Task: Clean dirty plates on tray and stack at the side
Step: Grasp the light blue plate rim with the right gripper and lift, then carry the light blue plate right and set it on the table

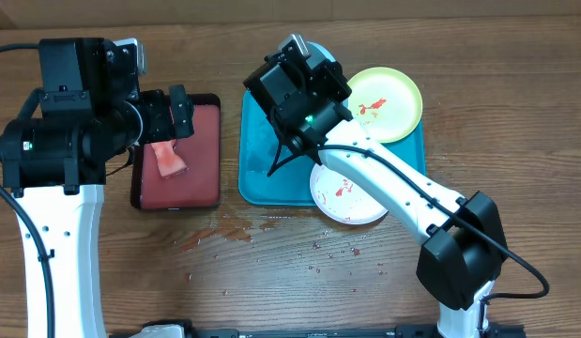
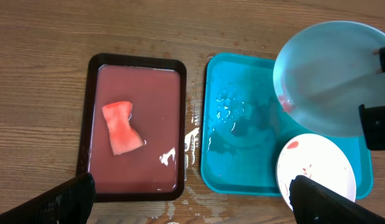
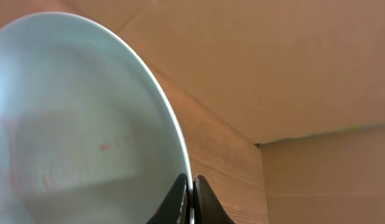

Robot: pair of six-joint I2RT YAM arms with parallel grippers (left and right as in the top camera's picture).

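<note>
1. Wooden table (image 1: 496,56) carries the teal tray (image 2: 236,149) mid-surface, with a black-rimmed red tray (image 2: 92,124) of pinkish water toward the left edge.
2. My right claw (image 3: 192,194) is pinched on the light blue plate (image 2: 329,74) by its rim, holding it tilted above the tray's far edge. The yellow-green plate (image 1: 389,103) and white plate (image 2: 316,168) sit smeared at its right corners.
3. My left claw (image 1: 177,115) hangs wide and empty over the sponge (image 2: 122,127). I judge this is the washing step. Next I must lower the raised plate onto the teal tray and let go.

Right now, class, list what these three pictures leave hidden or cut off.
- Right wrist: the blue plate runs off the left and bottom edges.
- Overhead: the right arm covers most of it and part of the white plate.
- Left wrist: a black finger covers the white plate's lower edge.
</note>
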